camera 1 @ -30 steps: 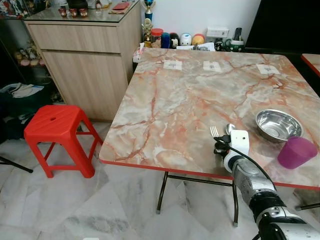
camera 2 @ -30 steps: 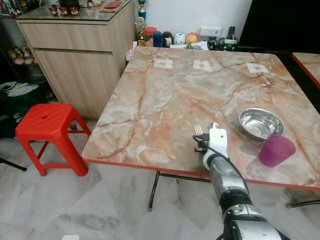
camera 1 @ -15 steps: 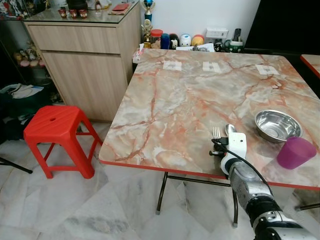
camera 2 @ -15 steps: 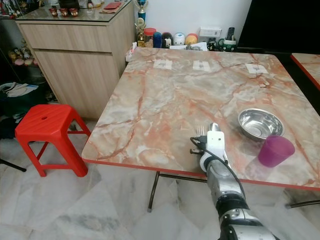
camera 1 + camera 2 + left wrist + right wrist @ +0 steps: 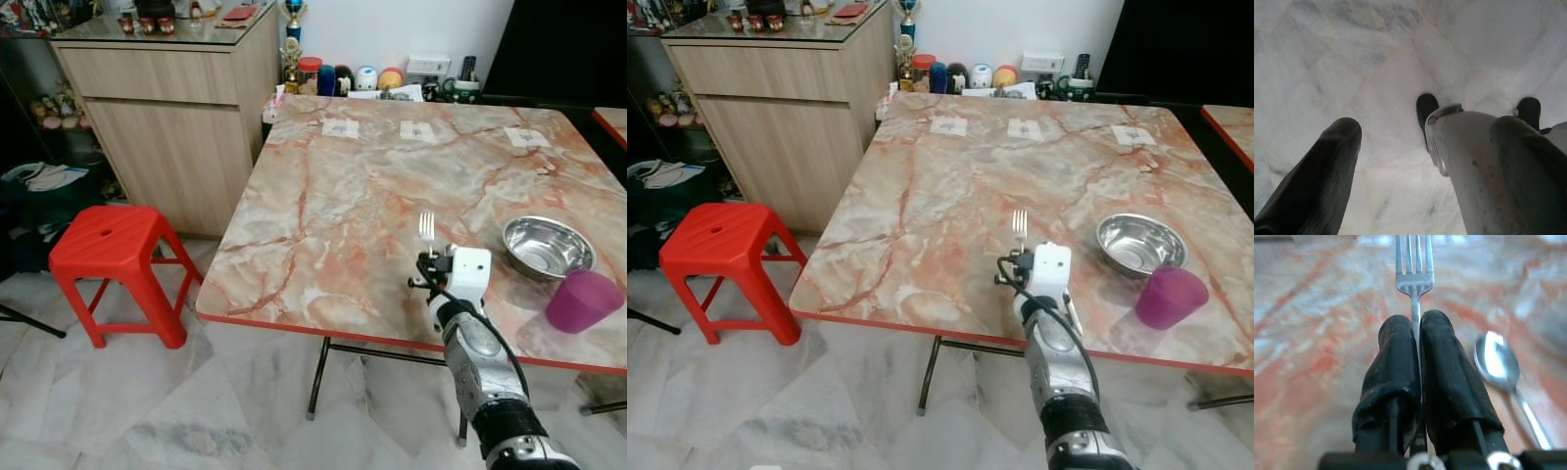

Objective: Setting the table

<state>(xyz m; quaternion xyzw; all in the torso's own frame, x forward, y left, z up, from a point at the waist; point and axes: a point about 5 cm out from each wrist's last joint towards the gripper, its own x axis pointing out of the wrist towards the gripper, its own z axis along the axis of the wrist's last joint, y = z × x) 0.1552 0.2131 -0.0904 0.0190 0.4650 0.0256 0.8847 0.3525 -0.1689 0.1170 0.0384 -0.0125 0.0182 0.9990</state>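
Gripping hard, the right gripper (image 5: 1415, 340) has its two black fingers pressed together on the thin handle of a silver metal fork (image 5: 426, 228), whose tines stick up above the pink-and-grey marbled table (image 5: 353, 196) near its front edge. A silver metal spoon (image 5: 1497, 363) lies flat on the marble just beside the fingers, and a shallow steel bowl (image 5: 547, 247) with a translucent purple plastic cup (image 5: 582, 301) in front of it stands further to the robot's right. The step in hand looks like laying the cutlery beside the bowl: the fork is lifted, not yet placed. Next it probably wants carrying right towards the bowl, then letting go. The left gripper (image 5: 1422, 147) hangs over pale floor tiles, fingers spread apart, holding nothing.
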